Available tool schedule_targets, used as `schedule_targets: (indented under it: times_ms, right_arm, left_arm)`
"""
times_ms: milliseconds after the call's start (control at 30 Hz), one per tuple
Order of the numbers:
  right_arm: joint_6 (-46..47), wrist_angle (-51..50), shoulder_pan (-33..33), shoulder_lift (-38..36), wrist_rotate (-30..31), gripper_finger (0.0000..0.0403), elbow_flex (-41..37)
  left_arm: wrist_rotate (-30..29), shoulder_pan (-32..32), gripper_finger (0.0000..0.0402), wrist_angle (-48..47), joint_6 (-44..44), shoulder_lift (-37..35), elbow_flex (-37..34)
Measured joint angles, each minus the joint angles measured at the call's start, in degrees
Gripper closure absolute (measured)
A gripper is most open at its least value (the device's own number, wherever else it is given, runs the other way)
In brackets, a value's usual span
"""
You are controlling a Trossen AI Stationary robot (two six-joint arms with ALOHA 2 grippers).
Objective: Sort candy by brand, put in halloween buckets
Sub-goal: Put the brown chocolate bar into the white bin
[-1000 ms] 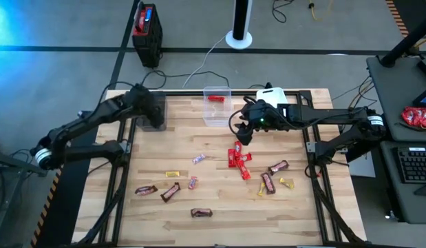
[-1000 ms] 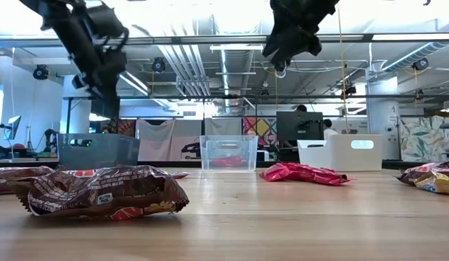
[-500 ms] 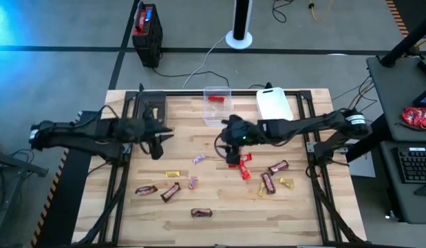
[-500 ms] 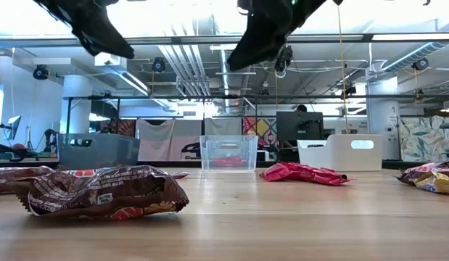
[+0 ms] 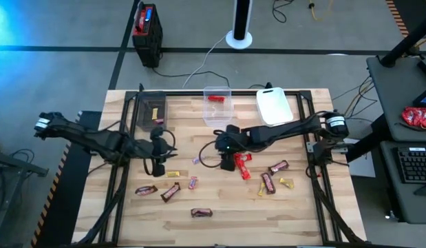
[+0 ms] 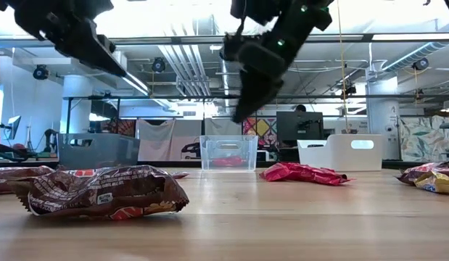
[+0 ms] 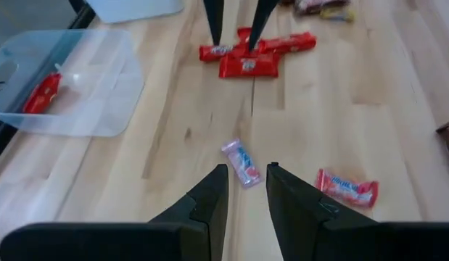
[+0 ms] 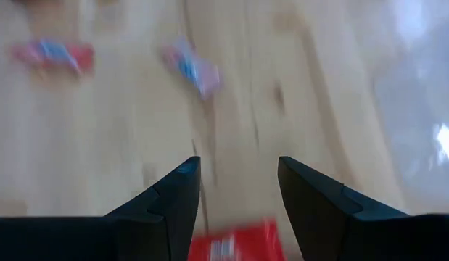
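Several wrapped candies lie flat on the wooden table (image 5: 295,220). My right gripper (image 5: 226,156) hangs open above the left end of the red bars (image 5: 239,164), a red bar (image 8: 235,246) showing between its fingers; the low view has its tips (image 6: 240,114) above the red bars (image 6: 304,172). My left gripper (image 7: 246,181) is open by a narrow gap, high over the table just short of a pink candy (image 7: 241,163). The dark grey bin (image 5: 152,110), the clear bin (image 5: 217,105) and the white bin (image 5: 274,107) stand along the far edge.
Brown bars (image 5: 170,191) and a yellow piece (image 5: 173,174) lie near my left gripper (image 5: 157,164), with more brown bars (image 5: 268,182) to the right. A pink-red candy (image 7: 347,190) lies beside the pink one. The clear bin holds a red bar (image 7: 43,93). A black-and-red box (image 5: 146,34) stands on the floor.
My left gripper has swung from over the dark grey bin toward the near edge and the table's middle, staying high near the pink candy. My right gripper has moved from beside the white bin toward the left and near, dropping over the red bars. No candy has moved.
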Motion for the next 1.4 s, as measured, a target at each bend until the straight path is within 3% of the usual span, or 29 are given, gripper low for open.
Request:
schedule_targets:
  times_ms: [167,333,600,833,1133,1233,1400]
  right_arm:
    - [13.22,-12.29,0.10,-0.62,0.01,0.0222,0.33]
    - [40.77,-16.41,-0.56,-0.97,-0.98,0.0222,0.31]
    - [48.53,-17.93,1.07,-1.00,-4.29,0.0222,0.92]
    - [50.12,-28.59,1.41,-1.03,-5.12,0.0222,1.05]
    - [52.43,-47.99,3.68,-1.75,-12.87,0.0222,1.05]
    - [47.02,-50.45,5.86,-2.93,-12.94,0.0222,0.10]
    - [23.19,-50.77,10.94,-5.13,-11.92,0.0222,-2.89]
  left_arm:
    - [0.00,0.02,0.0322,3.18,0.38,1.21,-0.40]
    - [-0.84,0.02,0.0322,5.46,2.27,1.67,-0.12]
    - [-3.89,0.07,0.0322,6.40,4.74,1.78,-0.14]
    - [-4.02,0.09,0.0322,6.38,6.26,1.95,-0.20]
    - [-4.04,0.09,0.0322,6.40,7.30,2.75,-0.23]
    - [-4.04,0.09,0.0322,6.42,7.30,2.77,-0.23]
    - [-4.04,0.09,0.0322,6.47,8.34,2.77,-0.23]
